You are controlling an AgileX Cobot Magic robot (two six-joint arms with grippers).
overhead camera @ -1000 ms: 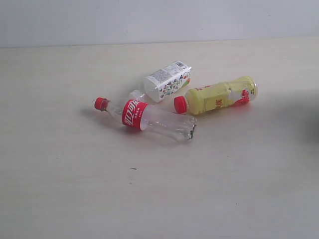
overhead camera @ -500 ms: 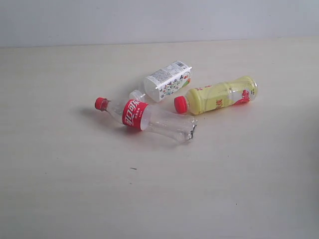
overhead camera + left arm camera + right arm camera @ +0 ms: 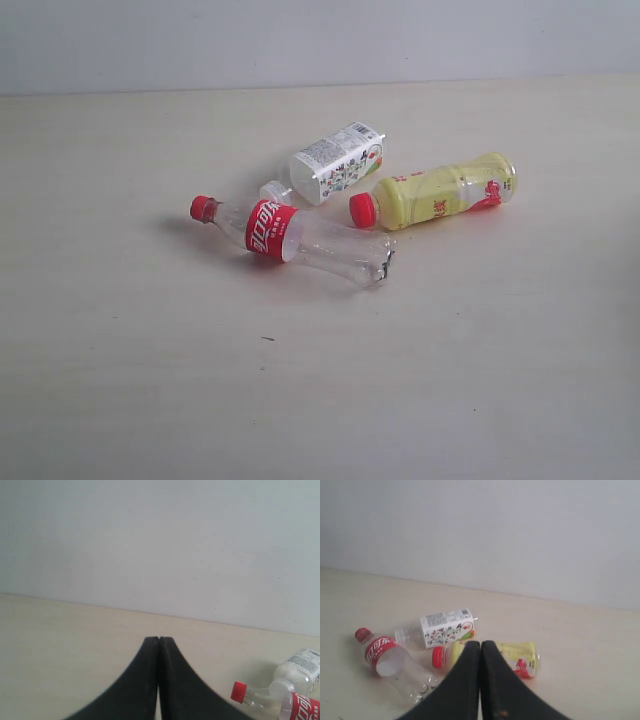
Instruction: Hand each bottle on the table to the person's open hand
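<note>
Three bottles lie on their sides near the middle of the beige table (image 3: 120, 380). The clear bottle with red cap and red label (image 3: 290, 238) is nearest the front. Behind it lies the squarish bottle with white printed label (image 3: 335, 163), and to the right the yellow bottle with red cap (image 3: 435, 193). The green-label bottle and the person's open hand are out of view. Neither gripper shows in the exterior view. My left gripper (image 3: 159, 640) is shut and empty, with the clear bottle (image 3: 260, 700) off to its side. My right gripper (image 3: 480, 644) is shut and empty, its tips in front of the yellow bottle (image 3: 522, 657).
A plain pale wall (image 3: 320, 40) runs along the table's far edge. In the right wrist view the squarish bottle (image 3: 445, 627) and the clear bottle (image 3: 390, 662) lie beside the yellow one. A tiny dark speck (image 3: 267, 339) marks the tabletop in front of the bottles.
A dark shadow at the right edge of the exterior view has faded away. The three bottles lie where they were.
</note>
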